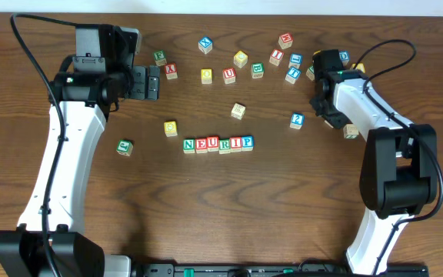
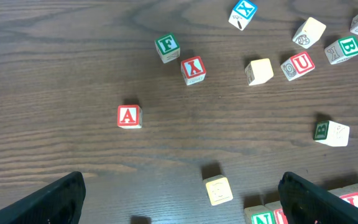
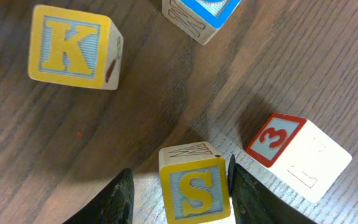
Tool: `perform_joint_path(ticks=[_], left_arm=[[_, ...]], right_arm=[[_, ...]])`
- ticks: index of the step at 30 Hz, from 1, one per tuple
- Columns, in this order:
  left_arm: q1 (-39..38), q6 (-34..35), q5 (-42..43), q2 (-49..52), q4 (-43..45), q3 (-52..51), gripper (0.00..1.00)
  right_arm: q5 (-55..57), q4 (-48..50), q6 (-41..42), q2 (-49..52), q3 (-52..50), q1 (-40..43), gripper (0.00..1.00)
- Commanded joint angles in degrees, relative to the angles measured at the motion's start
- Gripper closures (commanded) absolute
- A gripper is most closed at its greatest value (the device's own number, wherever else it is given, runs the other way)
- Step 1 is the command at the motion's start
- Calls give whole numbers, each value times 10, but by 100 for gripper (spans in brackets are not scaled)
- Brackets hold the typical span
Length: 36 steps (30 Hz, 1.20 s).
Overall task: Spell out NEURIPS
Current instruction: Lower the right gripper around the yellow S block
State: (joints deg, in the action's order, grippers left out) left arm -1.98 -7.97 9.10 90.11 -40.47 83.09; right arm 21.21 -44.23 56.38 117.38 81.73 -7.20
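Six wooden cubes stand in a row reading N, E, U, R, I, P [image 1: 218,144] at the table's middle. The row's ends show at the bottom right of the left wrist view [image 2: 353,202]. A cube with a yellow S on a yellow-framed face [image 3: 194,186] sits on the table between the fingers of my right gripper [image 3: 179,202]. The right finger touches it and the left finger stands apart from it. In the overhead view that gripper [image 1: 328,114] is at the right and hides the S cube. My left gripper [image 1: 154,82] is open and empty at the back left, its fingers [image 2: 182,202] wide apart above the table.
Loose cubes lie across the back [image 1: 241,58]. Among them are a red A [image 2: 129,116], a green F [image 2: 167,46] and a red X [image 2: 193,69]. A yellow cube [image 2: 218,190] lies left of the row. A K cube [image 3: 72,54] and a 3 cube [image 3: 294,152] flank the S cube.
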Motion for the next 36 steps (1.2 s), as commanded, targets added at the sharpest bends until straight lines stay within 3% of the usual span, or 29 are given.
perform_joint_path(ticks=[1, 12, 36], left_arm=[[2, -6, 3, -2, 0, 15, 2], [2, -6, 3, -2, 0, 15, 2], [2, -6, 3, -2, 0, 15, 2]], right_arm=[[9, 2, -3, 0, -5, 3, 56], [7, 12, -26, 0, -5, 3, 63], [-55, 34, -150, 0, -6, 3, 65]])
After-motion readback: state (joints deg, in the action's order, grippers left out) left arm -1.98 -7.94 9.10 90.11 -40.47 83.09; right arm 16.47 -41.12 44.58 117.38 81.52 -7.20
